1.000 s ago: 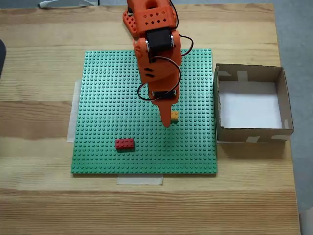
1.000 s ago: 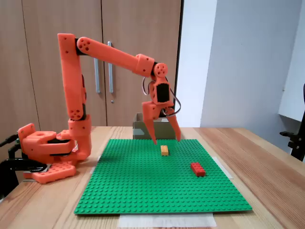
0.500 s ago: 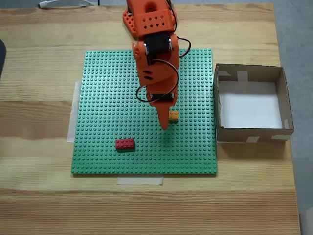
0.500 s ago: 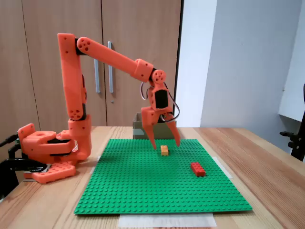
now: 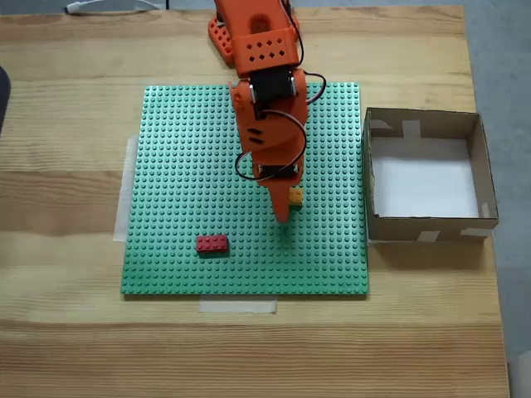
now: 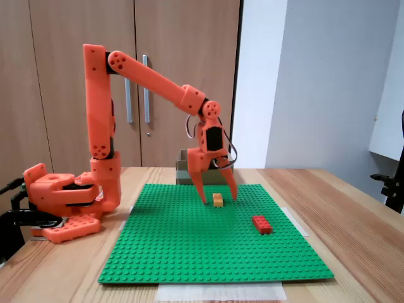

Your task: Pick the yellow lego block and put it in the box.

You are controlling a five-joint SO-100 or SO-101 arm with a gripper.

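The yellow lego block (image 6: 218, 200) lies flat, apparently lengthwise toward the empty, upright cardboard box (image 5: 427, 225).

You were working in what looked like an office or lab room: behind the gripper (image 6: 219, 197) stood wood-veneer cupboard doors (image 6: 126, 76) with metal handles, a plain white wall (image 6: 328, 82), and a wooden desk (image 6: 353, 221) underneath.
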